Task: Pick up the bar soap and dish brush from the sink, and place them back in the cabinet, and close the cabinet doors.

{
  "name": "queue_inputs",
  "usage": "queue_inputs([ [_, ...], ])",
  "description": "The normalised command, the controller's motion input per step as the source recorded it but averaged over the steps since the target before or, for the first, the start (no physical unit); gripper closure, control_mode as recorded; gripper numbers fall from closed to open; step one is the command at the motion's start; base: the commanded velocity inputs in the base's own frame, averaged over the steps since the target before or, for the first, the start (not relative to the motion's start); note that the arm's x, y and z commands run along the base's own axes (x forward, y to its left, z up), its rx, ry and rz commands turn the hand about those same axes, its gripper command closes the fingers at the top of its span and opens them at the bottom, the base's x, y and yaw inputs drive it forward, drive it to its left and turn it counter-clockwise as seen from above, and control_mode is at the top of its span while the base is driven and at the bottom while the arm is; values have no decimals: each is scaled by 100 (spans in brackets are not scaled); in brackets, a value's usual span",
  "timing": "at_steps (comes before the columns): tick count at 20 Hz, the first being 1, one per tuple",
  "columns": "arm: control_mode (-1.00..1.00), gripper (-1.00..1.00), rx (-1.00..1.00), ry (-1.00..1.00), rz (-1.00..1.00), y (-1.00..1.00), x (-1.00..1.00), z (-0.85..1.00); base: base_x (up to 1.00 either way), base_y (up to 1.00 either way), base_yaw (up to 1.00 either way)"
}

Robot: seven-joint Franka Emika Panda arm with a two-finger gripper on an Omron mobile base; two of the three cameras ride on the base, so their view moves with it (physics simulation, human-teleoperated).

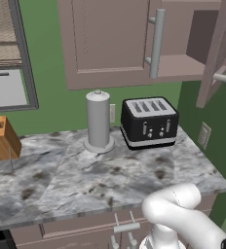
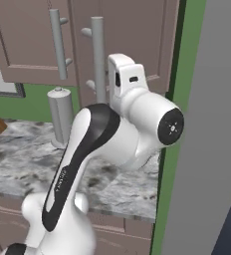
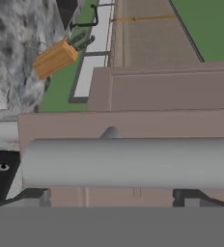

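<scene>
The jaws stood wide apart, close against a door's bar handle (image 3: 128,161); the toaster (image 1: 149,122) sat at the worktop's (image 1: 61,175) back edge.

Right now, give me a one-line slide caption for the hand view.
End effector open, close up to a cabinet door's grey bar handle, with the wooden knife block beyond.

**Bystanders on the marbled counter**

A black four-slot toaster (image 1: 149,122) stands at the back of the grey marbled counter (image 1: 66,180), just beside a tall grey cylindrical canister (image 1: 98,121) with a knobbed lid; a wooden knife block (image 1: 2,137) sits well apart at the left edge; a window (image 1: 8,53) with a dark frame is set in the green wall (image 1: 51,104) above it; a wall outlet (image 1: 204,134) sits on the right-hand wall.
</scene>
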Motion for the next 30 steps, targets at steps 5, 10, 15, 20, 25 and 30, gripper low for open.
queue_inputs([
  [5,-100,-100,0,0,0,36,40,0,0,0,0],
  [10,-100,-100,0,0,-1,36,44,1,0,0,0],
  [15,-100,-100,0,0,-1,35,42,5,0,0,0],
  [20,-100,-100,0,0,-3,37,42,8,0,0,0],
  [25,-100,-100,0,-1,-4,37,42,7,0,0,0],
  [30,-100,-100,0,-2,-5,34,39,5,0,0,0],
])
